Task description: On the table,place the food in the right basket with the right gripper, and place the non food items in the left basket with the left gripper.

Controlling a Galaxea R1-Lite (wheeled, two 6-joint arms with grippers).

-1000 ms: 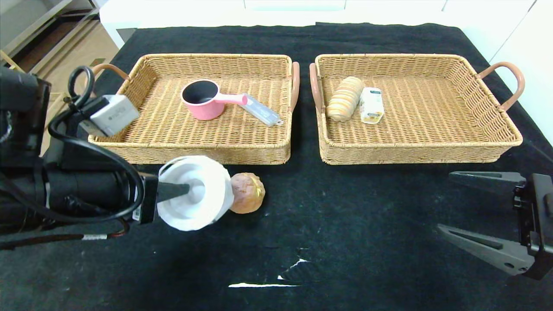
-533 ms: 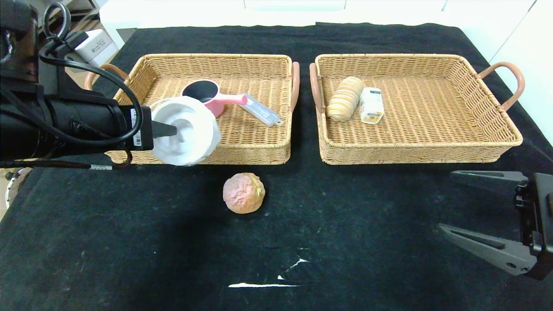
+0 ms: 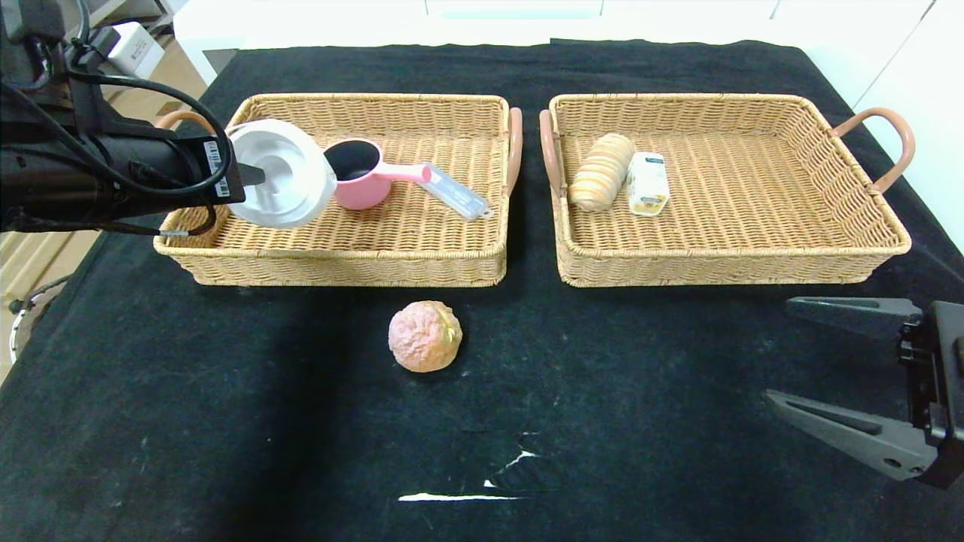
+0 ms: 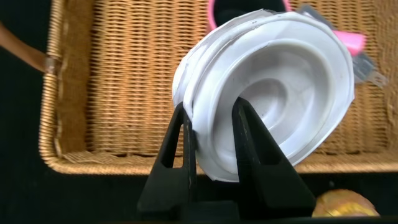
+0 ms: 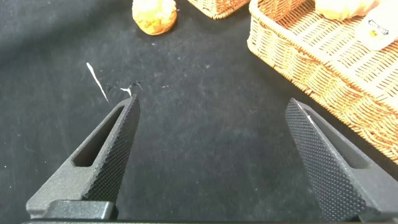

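Observation:
My left gripper (image 3: pixel 252 175) is shut on the rim of a white round dish (image 3: pixel 282 173) and holds it tilted above the left part of the left basket (image 3: pixel 339 263); the left wrist view shows the dish (image 4: pixel 280 118) pinched between both fingers. A pink pot (image 3: pixel 361 177) and a grey flat case (image 3: pixel 456 192) lie in that basket. A pinkish bun (image 3: pixel 424 336) sits on the black cloth in front of the baskets. The right basket (image 3: pixel 723 267) holds a striped bread roll (image 3: pixel 601 172) and a small carton (image 3: pixel 648 183). My right gripper (image 3: pixel 783 350) is open and empty at the near right.
The black tablecloth (image 3: pixel 226 421) has white scuff marks (image 3: pixel 459 495) near the front. The bun also shows in the right wrist view (image 5: pixel 155 15), far from the open fingers. A shelf and floor lie beyond the table's left edge.
My left gripper has lifted the white dish from beside the bun and carried it back and left, over the left basket. The right arm has not moved.

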